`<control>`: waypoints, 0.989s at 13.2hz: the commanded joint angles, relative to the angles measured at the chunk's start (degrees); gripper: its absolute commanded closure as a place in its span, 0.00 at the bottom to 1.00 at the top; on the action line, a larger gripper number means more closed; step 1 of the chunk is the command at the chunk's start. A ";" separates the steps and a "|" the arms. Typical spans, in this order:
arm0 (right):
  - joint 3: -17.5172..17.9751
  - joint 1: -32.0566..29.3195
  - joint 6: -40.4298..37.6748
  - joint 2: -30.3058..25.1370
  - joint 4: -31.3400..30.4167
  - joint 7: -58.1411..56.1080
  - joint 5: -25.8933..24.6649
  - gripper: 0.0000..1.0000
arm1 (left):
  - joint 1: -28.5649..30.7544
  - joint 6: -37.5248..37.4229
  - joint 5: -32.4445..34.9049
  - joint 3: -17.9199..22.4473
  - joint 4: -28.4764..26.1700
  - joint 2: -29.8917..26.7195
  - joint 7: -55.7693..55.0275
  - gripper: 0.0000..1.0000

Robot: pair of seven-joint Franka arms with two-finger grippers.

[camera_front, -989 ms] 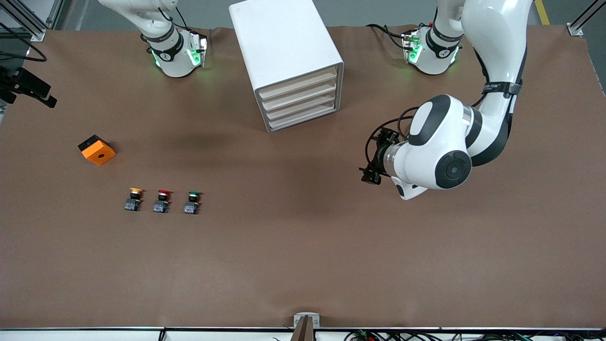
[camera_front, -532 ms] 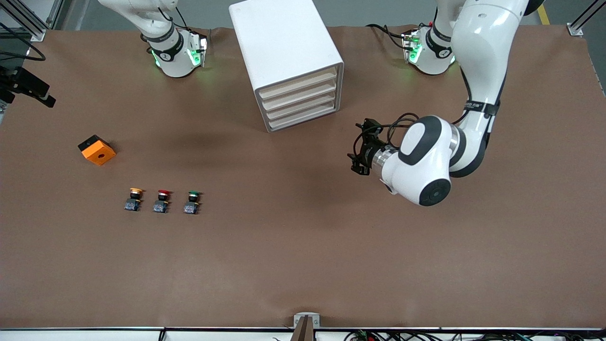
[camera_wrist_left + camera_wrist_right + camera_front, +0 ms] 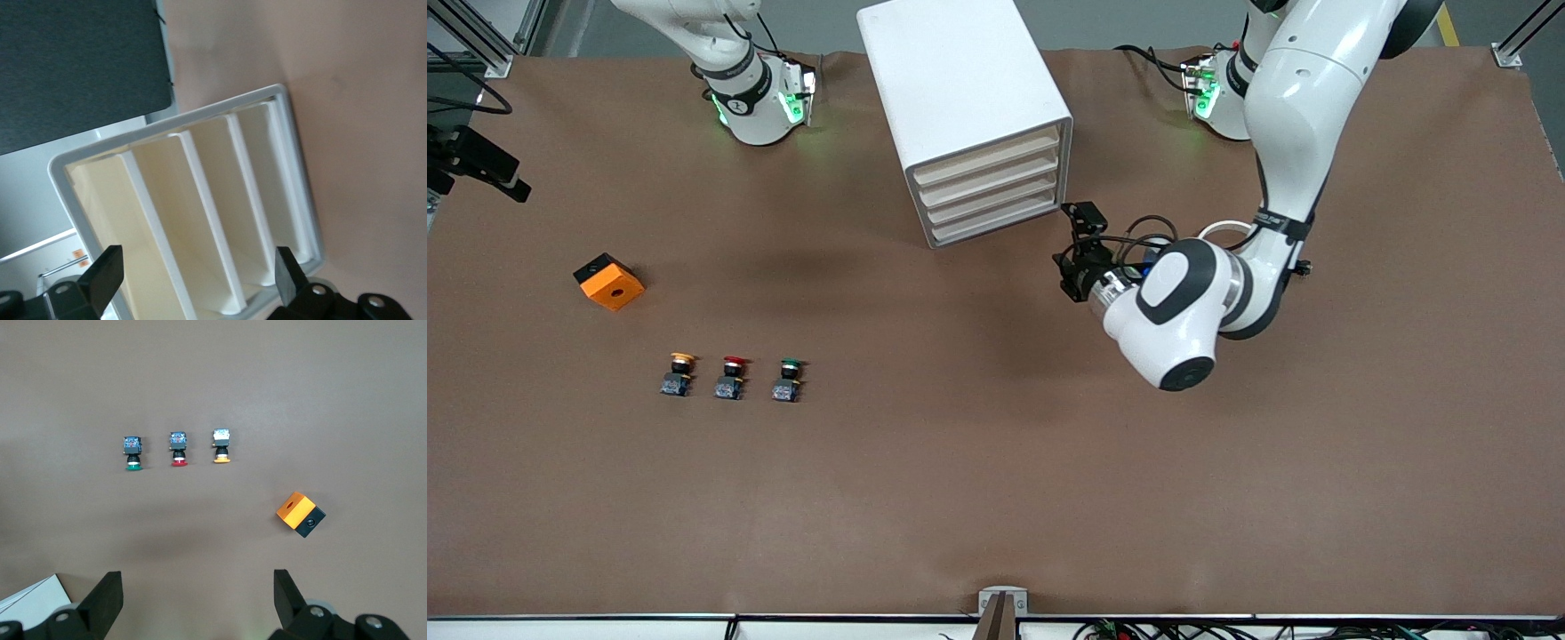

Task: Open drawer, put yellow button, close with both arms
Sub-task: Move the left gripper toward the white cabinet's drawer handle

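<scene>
The white cabinet (image 3: 960, 80) stands between the two arm bases, and its uppermost drawer (image 3: 987, 156) is shut like the three below it. My left gripper (image 3: 1072, 258) hangs open just in front of the drawer fronts, near the corner toward the left arm's end, touching nothing. In the left wrist view the left gripper (image 3: 198, 273) faces the top drawer (image 3: 103, 207) and its neighbours. The yellow button (image 3: 682, 372) stands on the table toward the right arm's end. My right gripper (image 3: 198, 597) waits open high above the table, with the yellow button (image 3: 221, 445) far below it.
A red-capped button (image 3: 732, 377) and a green-capped button (image 3: 787, 379) stand in a row beside the yellow one. An orange and black block (image 3: 608, 281) lies farther from the front camera than the buttons. The brown table (image 3: 996, 462) stretches around them.
My left arm has swung its open gripper across the table toward the cabinet's drawer fronts. The right arm, the buttons and the drawers have not moved.
</scene>
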 commanded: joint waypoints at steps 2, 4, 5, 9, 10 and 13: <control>0.58 -0.77 0.00 -0.13 0.61 0.07 0.17 0.00 | -0.62 -3.12 -1.13 -3.15 1.09 2.21 -4.36 0.00; 0.58 -0.77 0.00 -0.13 0.61 0.07 0.17 0.00 | -1.32 -3.65 -1.13 -4.29 0.31 2.31 -4.90 0.00; 0.58 -0.94 0.00 -0.04 0.61 0.07 0.26 0.00 | -1.93 -3.74 -1.39 -4.38 0.04 2.48 -4.90 0.04; 0.58 -0.86 -0.18 0.92 1.75 -0.02 0.17 0.00 | -3.60 -3.83 -3.24 -4.47 -0.93 3.45 -5.51 0.34; 0.58 -0.68 -0.35 1.62 2.54 -0.02 0.17 0.00 | -3.78 -3.83 -3.33 -4.47 -0.93 3.54 -5.51 0.35; 0.58 -0.59 -0.62 3.12 2.81 -0.01 0.35 0.00 | -4.75 -3.83 -4.82 -4.39 -0.93 3.98 -6.21 0.35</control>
